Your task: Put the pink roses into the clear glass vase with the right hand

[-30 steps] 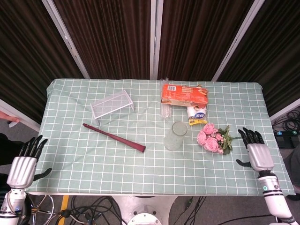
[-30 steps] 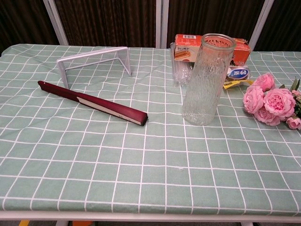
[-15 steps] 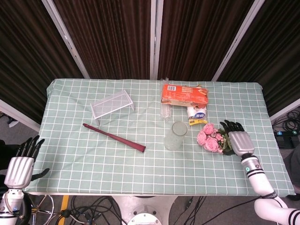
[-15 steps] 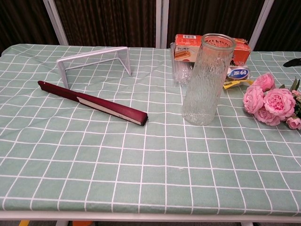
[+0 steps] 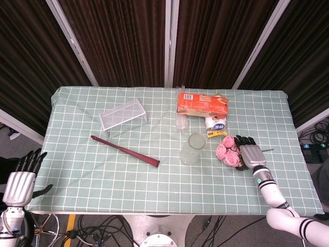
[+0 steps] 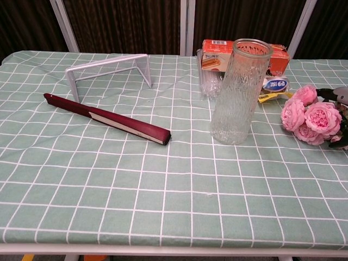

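Dark corrugated panels behind, pale green checked cloth over the table (image 5: 92, 170).

Bunch of pink artificial-looking roses with green leaves (image 5: 229, 152) lies on its side right of centre, blooms toward the tall clear textured glass vase (image 6: 239, 92), which stands upright just beside them. From the head view my right hand (image 5: 251, 155) sits over the leafy stem end, palm down, fingers reaching into the foliage. The fingers have not closed on the stems; the chest view shows only dark fingertips at the frame edge by the blooms. Left hand (image 5: 19, 181) hangs off the near-left table edge, fingers spread, holding nothing.

Handling judgement: the bunch should be light, petals soft and easily crushed, stems thin and likely to slide. Take hold at the gathered stems behind the leaves, not the heads. Vase looks narrow-mouthed, tall and tippy, glass, so the stems must go in from above without knocking the rim.

Other items: dark red flat stick (image 5: 125, 151), white wire rack (image 5: 122, 115), orange carton (image 5: 202, 103), small white-and-yellow packet (image 5: 216, 125), all apart from the roses.
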Tool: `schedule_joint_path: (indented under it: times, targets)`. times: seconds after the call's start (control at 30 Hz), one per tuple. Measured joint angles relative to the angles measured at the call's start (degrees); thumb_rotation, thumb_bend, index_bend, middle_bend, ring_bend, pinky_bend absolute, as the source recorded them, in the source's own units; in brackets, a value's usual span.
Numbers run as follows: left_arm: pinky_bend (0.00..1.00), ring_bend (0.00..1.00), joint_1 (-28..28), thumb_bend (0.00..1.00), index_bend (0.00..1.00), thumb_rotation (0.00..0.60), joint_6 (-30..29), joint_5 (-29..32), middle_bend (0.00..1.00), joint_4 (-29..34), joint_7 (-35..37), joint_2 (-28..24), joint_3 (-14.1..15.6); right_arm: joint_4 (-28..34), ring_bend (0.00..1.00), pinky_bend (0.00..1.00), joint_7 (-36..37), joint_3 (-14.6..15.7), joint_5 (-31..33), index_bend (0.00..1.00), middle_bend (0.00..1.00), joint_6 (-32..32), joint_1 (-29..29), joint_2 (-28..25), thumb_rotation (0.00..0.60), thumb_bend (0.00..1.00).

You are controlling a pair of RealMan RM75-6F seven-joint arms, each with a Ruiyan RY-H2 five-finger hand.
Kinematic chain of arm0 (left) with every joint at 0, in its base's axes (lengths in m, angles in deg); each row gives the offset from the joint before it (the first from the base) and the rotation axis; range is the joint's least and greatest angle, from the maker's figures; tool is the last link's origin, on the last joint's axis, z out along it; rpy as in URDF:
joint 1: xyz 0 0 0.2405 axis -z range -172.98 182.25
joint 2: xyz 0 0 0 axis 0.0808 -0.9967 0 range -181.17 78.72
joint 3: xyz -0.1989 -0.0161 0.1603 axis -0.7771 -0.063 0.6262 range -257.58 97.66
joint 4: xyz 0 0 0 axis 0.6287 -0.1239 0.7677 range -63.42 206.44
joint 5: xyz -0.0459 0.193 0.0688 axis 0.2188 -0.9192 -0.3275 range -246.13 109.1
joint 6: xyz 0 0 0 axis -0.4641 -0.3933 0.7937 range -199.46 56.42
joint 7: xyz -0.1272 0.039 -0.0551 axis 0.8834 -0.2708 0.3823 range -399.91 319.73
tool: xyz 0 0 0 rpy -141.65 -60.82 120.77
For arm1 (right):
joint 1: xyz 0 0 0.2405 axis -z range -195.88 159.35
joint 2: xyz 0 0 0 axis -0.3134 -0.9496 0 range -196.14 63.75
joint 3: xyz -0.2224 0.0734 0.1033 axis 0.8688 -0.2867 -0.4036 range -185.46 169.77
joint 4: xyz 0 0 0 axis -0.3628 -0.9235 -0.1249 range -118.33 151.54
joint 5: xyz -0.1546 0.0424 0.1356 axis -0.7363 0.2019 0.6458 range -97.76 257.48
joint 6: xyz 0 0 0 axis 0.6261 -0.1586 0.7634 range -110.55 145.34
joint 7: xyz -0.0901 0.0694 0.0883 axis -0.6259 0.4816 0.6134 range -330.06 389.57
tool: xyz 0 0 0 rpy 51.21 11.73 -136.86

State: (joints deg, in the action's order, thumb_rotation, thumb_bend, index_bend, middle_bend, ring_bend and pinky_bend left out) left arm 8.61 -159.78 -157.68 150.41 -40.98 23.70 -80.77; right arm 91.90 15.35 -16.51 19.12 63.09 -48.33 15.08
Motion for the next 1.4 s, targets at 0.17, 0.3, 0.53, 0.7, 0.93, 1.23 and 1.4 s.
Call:
schedule_joint_path:
  times: [0.17,0.3,0.53,0.7,0.93,1.23,1.4]
  targets:
    - [0.13,0.00,0.00,0.00,0.09,0.600,-0.01,0.08,0.00,-0.19,0.47,-0.18,-0.08,-2.22,0.00,0.00,0.30,0.24,0.47,0.00,0.00,-0.19,-0.84,1.84,0.600,0.03]
    - [0.13,0.00,0.08,0.00,0.09,0.600,0.31,0.22,0.00,-0.53,1.06,-0.19,-0.06,-3.12,0.00,0.00,1.23,-0.03,1.58,0.00,0.02,-0.99,-1.51,2.73,0.600,0.05]
    - [0.13,0.00,0.01,0.00,0.09,0.600,0.54,0.70,0.00,-1.15,2.29,-0.29,-0.18,-4.77,0.03,0.00,0.47,0.08,2.32,0.16,0.26,-0.55,-2.34,3.92,0.600,0.10]
    - [0.13,0.00,-0.10,0.00,0.09,0.600,0.39,0.92,0.00,-1.23,2.73,-0.30,-0.34,-5.28,0.12,0.00,0.17,0.40,1.94,0.39,0.39,0.96,-2.24,4.52,0.600,0.15]
    - [0.13,0.00,0.04,0.00,0.09,0.600,0.67,0.98,0.00,-0.98,2.78,-0.42,-0.38,-5.06,0.17,0.00,0.46,0.89,0.53,0.49,0.44,2.49,-1.91,4.39,0.600,0.19]
    - [0.13,0.00,0.14,0.00,0.09,0.600,0.68,0.87,0.00,0.02,1.90,-0.82,-0.39,2.73,0.17,0.00,1.07,-0.16,-3.34,0.49,0.44,8.14,-1.16,-0.74,0.600,0.20]
    - [0.13,0.00,0.37,0.00,0.09,0.600,1.08,0.75,0.00,0.48,1.29,-0.83,-0.31,12.24,0.17,0.00,0.97,-2.44,-5.95,0.50,0.45,13.13,-0.65,-6.88,0.600,0.20]
